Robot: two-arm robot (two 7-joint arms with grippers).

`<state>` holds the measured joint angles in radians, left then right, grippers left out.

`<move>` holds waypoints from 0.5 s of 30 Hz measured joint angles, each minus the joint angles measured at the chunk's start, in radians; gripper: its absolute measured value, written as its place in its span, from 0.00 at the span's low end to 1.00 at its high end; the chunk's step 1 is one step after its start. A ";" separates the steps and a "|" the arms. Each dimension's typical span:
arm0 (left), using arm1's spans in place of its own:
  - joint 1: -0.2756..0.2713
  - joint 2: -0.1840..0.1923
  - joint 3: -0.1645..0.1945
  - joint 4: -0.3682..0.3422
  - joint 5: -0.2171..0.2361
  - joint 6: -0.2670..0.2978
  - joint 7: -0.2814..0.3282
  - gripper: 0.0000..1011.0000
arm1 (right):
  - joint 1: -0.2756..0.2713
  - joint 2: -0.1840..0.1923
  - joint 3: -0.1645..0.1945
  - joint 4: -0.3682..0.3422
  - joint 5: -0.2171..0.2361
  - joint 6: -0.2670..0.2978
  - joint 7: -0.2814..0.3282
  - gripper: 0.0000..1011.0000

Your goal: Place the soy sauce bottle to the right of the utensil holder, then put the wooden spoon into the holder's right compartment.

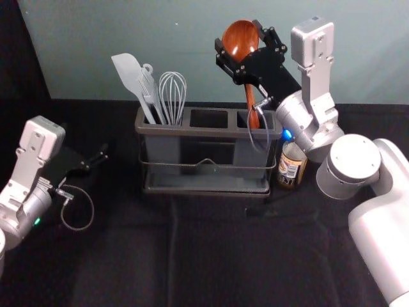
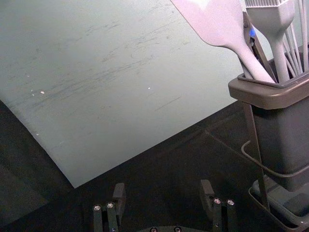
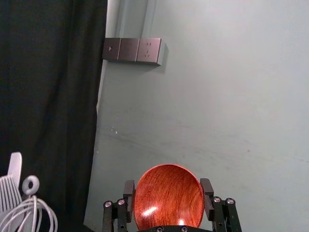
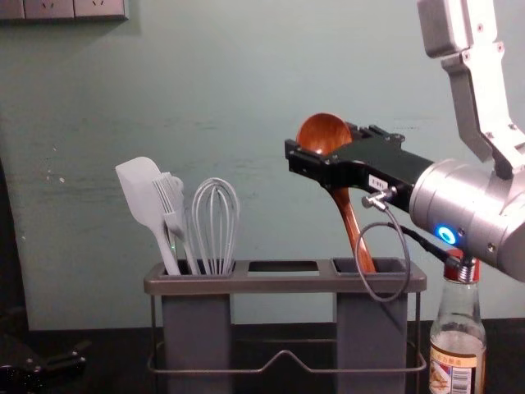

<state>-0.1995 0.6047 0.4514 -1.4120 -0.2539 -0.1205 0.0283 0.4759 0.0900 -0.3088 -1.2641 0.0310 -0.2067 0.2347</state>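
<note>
We see a grey-green wall [image 1: 160,38], scuffed and flecked with small pale specks; three plates [image 3: 131,50] sit side by side on it; black curtain fabric [image 3: 53,96] hangs beside it; creased black cloth [image 1: 211,256] lies below.

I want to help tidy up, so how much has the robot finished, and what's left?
The soy sauce bottle stands right of the utensil holder, so that part looks done. The wooden spoon is in hand: the right gripper has its jaws closed on the bowl, and the handle dips into the right compartment. Left to do: probably lower it and let go.
</note>
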 joint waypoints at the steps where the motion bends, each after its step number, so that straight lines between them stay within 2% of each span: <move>1: 0.000 0.000 0.000 0.000 0.000 0.000 0.000 0.99 | -0.001 0.000 0.000 0.002 0.000 0.000 0.000 0.83; 15: 0.000 0.000 0.000 0.000 0.000 0.000 0.000 0.99 | -0.025 0.000 0.000 0.022 -0.002 0.005 0.000 0.83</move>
<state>-0.1995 0.6047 0.4514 -1.4120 -0.2539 -0.1205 0.0283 0.4511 0.0904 -0.3084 -1.2424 0.0290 -0.2013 0.2348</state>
